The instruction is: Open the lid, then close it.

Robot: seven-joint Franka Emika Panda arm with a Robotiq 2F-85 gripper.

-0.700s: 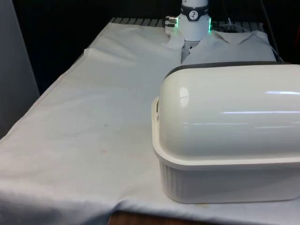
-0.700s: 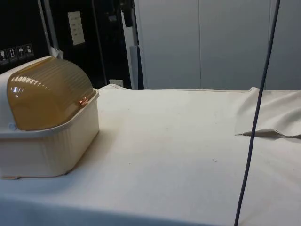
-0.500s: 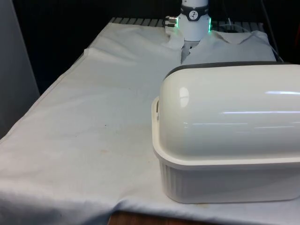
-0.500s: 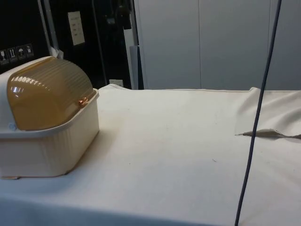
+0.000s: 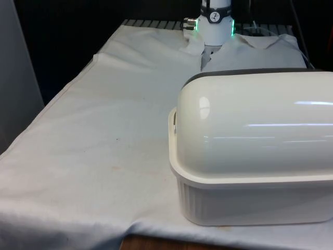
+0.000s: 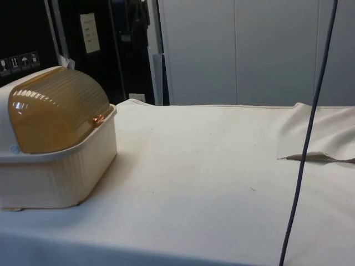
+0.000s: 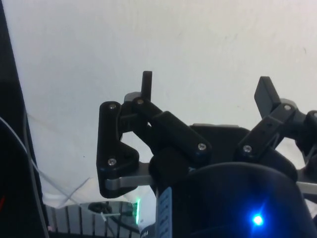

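Two tool (image 7: 207,91) fingers spread wide — bread box (image 6: 55,141) lid (image 6: 58,108) down.

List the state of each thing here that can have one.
Lid: closed, rolled down over the box.
Bread box: upright on the cloth, untouched.
End effector: open, fingers apart, holding nothing, over bare cloth.

Table under white cloth (image 5: 104,130); cream bread box (image 5: 250,156) with lid (image 6: 55,108) closed stands at near edge, front view's right.
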